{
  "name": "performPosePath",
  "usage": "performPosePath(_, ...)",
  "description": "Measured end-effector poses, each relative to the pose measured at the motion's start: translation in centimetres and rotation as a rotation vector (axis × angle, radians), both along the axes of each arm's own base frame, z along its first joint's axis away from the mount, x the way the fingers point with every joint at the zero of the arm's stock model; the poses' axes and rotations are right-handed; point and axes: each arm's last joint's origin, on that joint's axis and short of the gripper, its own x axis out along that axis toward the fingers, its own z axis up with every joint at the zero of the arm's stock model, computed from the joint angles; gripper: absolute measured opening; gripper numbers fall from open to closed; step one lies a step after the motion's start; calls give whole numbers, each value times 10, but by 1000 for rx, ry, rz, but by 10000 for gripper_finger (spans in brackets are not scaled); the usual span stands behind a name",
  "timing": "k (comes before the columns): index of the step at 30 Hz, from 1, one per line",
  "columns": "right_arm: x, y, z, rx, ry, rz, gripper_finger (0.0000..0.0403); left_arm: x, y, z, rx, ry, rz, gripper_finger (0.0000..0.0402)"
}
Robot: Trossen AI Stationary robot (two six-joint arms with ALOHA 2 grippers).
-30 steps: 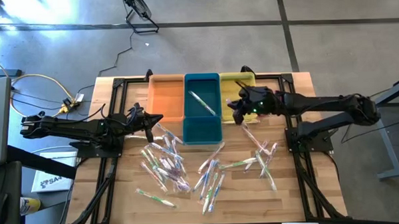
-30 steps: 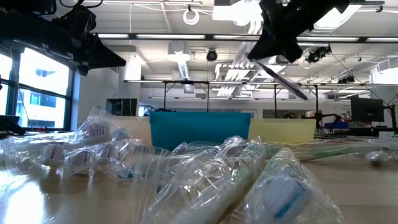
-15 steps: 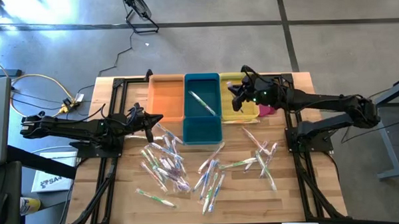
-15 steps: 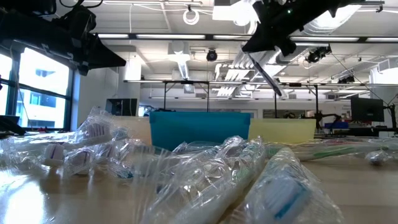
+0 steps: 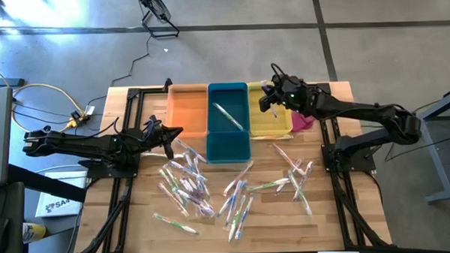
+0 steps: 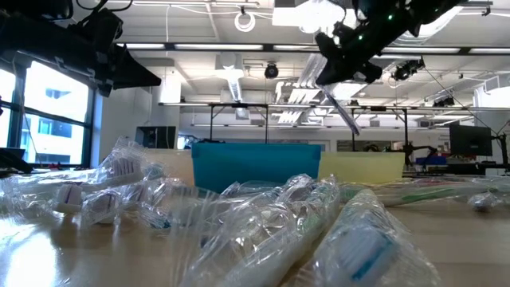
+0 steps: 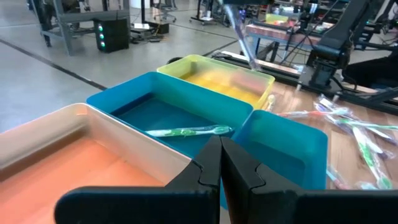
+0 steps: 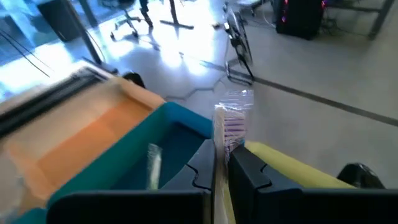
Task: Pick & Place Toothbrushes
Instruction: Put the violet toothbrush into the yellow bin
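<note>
My right gripper (image 5: pixel 270 99) hovers above the yellow bin (image 5: pixel 279 122) and is shut on one clear-wrapped toothbrush (image 6: pixel 340 106). That toothbrush's bristle head (image 8: pixel 232 122) pokes out past my fingers in the right wrist view. The other wrapped toothbrushes (image 5: pixel 191 184) lie scattered flat on the wooden table, in front of the bins. A green one (image 7: pixel 189 131) lies on the floor of the blue bin (image 5: pixel 229 134). My left gripper (image 5: pixel 170 137) is shut and empty. It hangs over the table beside the orange bin's near left corner. My right gripper pinches the wrapped toothbrush between its two fingers (image 8: pixel 249 167), close behind the bristle head (image 8: pixel 231 127), which sticks out beyond the fingertips. The toothbrush is lifted clear. In the low view its long part (image 6: pixel 345 118) slants down below the gripper, above the yellow bin.
Three bins stand side by side at the far edge: orange (image 5: pixel 187 113), blue, yellow. A pink cloth (image 5: pixel 302 122) lies right of the yellow bin. More toothbrushes lie at the table's middle (image 5: pixel 241 197) and right (image 5: pixel 294 177). Bare wood shows along the near edge.
My right gripper has carried its toothbrush from the yellow bin's near edge toward the table's far edge, and now hangs over the bin's far part. In the low view the hanging toothbrush has swung to a steeper slant.
</note>
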Motion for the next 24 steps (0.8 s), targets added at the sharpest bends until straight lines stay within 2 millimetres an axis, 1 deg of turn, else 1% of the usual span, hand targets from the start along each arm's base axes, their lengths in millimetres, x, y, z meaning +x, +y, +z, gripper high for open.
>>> performPosePath(7,11,-19,-29,59,72,-51,13,0,0,0,0,0,3,0)
performPosePath(15,15,-39,-58,128,148,-94,13,0,0,0,0,0,3,0)
performPosePath(19,17,-46,-71,186,160,-86,13,0,0,0,0,0,3,0)
performPosePath(24,18,-51,-85,219,200,-89,13,0,0,0,0,0,2,0)
